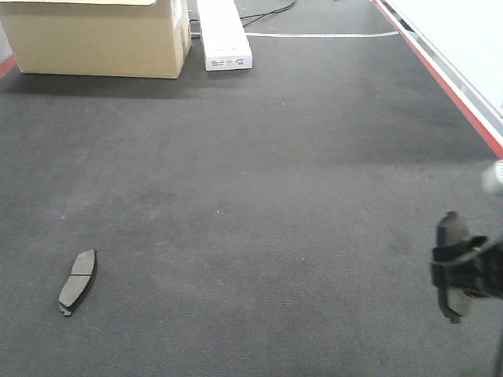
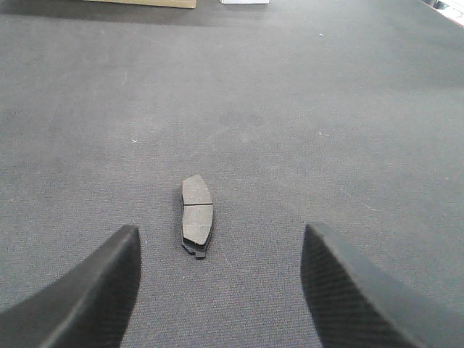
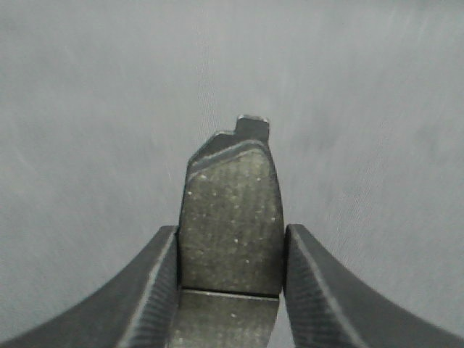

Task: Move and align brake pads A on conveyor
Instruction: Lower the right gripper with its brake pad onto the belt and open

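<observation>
Between right jaws, brake pad clamped, bottom cropped.

The conveyor lies open mid-belt. A cardboard box and white carton block the far left; a brake pad lies near-left.

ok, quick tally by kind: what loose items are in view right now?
Brake pads: 2, one flat on the belt, one clamped in the right gripper
Cardboard box: 1
White box: 1
Total: 4
</observation>
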Robot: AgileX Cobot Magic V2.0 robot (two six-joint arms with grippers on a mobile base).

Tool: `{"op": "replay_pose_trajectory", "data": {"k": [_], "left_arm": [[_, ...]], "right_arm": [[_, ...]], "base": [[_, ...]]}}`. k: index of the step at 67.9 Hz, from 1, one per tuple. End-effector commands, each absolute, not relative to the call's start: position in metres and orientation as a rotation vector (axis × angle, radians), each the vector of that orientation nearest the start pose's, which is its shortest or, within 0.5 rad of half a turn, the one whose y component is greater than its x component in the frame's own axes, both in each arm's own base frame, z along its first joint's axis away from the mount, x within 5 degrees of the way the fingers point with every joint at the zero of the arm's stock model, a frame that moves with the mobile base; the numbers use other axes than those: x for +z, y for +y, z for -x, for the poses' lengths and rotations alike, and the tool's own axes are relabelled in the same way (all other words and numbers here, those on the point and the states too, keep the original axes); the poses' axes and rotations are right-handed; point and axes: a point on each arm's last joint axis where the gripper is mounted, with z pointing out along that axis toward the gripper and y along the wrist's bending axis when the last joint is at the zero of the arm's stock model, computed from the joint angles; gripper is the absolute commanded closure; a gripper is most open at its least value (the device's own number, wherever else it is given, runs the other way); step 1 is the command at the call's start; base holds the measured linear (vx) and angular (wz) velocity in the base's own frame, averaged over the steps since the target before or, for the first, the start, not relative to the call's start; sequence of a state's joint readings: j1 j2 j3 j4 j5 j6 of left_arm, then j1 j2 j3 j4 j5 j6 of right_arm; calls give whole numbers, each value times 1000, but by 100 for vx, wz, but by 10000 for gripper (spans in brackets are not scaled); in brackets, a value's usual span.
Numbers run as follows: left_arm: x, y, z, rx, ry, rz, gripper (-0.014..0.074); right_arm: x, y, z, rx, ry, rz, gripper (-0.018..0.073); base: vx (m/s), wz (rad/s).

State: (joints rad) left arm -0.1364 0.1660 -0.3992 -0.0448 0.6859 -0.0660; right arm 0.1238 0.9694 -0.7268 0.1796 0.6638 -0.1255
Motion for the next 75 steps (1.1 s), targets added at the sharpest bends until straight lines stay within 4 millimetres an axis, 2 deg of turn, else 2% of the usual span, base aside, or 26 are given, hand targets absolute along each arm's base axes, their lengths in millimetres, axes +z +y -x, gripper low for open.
{"op": "replay_pose_trajectory", "data": {"k": [1, 16, 26, 36, 57, 63, 75], "left_arm": [[288, -9, -46, -203, 1859, -48, 136], [287, -9, -45, -203, 1862, -48, 136], [287, -9, -45, -203, 1862, -48, 136], [287, -9, -45, -203, 1862, -48, 136], [287, -9, -45, -203, 1862, -48, 136], [287, -9, -45, -203, 1862, -48, 136], [287, -9, -45, -203, 1862, -48, 136]], "right_arm": [[304, 35, -210, 184, 2351, 173, 552], [273, 41, -261, 189, 2535, 180, 547], [257, 44, -286, 187, 2602, 188, 544], [236, 48, -308, 175, 2692, 268, 533], [198, 50, -340, 145, 2781, 324, 487], [194, 50, -346, 131, 2785, 319, 446], [194, 50, -353, 122, 2781, 302, 300]], "base": [[0, 0], [0, 0], [0, 0], [0, 0], [0, 0], [0, 0], [0, 0]]}}
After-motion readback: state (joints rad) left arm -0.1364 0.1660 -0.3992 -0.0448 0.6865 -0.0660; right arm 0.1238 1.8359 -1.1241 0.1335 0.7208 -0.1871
